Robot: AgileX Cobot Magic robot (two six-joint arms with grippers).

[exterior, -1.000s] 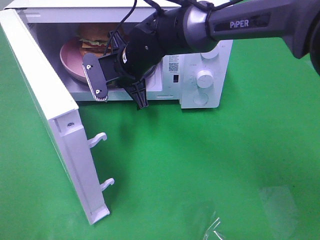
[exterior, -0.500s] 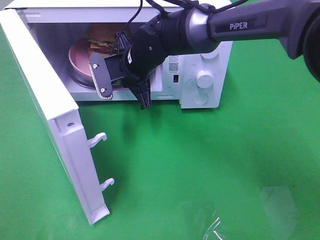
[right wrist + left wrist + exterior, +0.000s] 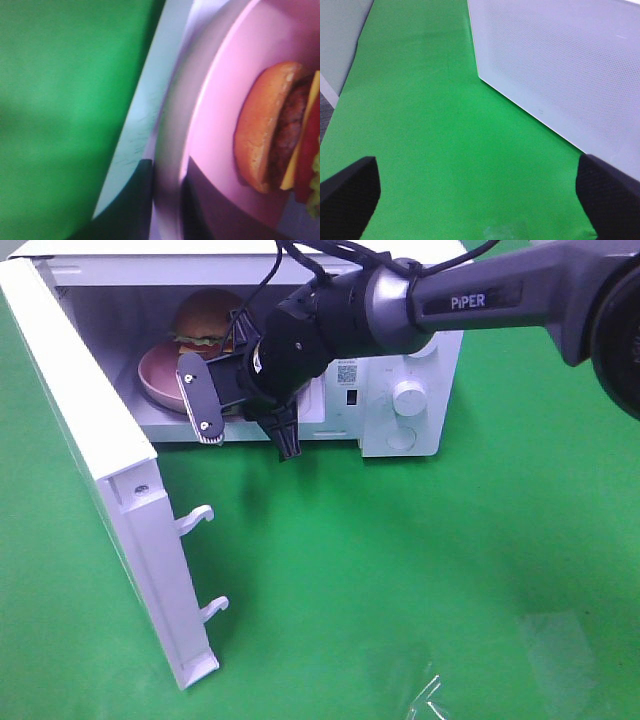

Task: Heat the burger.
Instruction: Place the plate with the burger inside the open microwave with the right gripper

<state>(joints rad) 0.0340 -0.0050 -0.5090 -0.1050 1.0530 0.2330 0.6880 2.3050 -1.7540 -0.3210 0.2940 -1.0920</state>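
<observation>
Partly hidden, burger (image 3: 205, 315) on pink plate (image 3: 155, 375) in microwave (image 3: 400, 390); R tool (image 3: 167, 190) pinches plate rim, L tool (image 3: 480, 195) released

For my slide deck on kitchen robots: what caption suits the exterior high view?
Right pincer at the rim of the pink plate, which carries the burger inside the microwave, door swung wide.

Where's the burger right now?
Exterior high view, upper left: the burger sits on the pink plate inside the open microwave, behind the right gripper, which grips the plate's rim.
</observation>
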